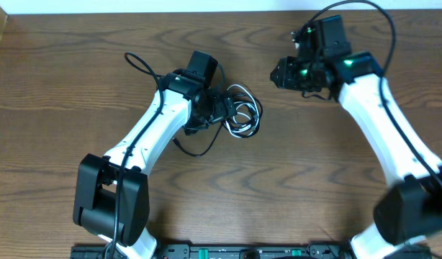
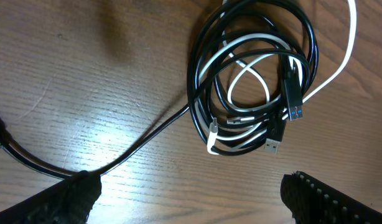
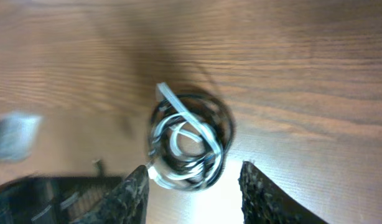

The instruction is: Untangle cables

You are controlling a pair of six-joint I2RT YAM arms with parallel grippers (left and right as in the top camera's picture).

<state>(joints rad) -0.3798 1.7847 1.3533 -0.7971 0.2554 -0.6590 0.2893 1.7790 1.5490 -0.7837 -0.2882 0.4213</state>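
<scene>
While my left arm stretches low across the table (image 1: 55,79), its gripper (image 2: 191,186) gapes wide and empty over the coiled cables (image 2: 253,81); my right gripper (image 3: 194,177), fingers also spread and empty, hovers at their two o'clock.

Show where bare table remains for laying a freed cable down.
The table is bare between the two arms, in front of the cables, and left of the left arm. Crowded only around the cables, where the left gripper hangs.
</scene>
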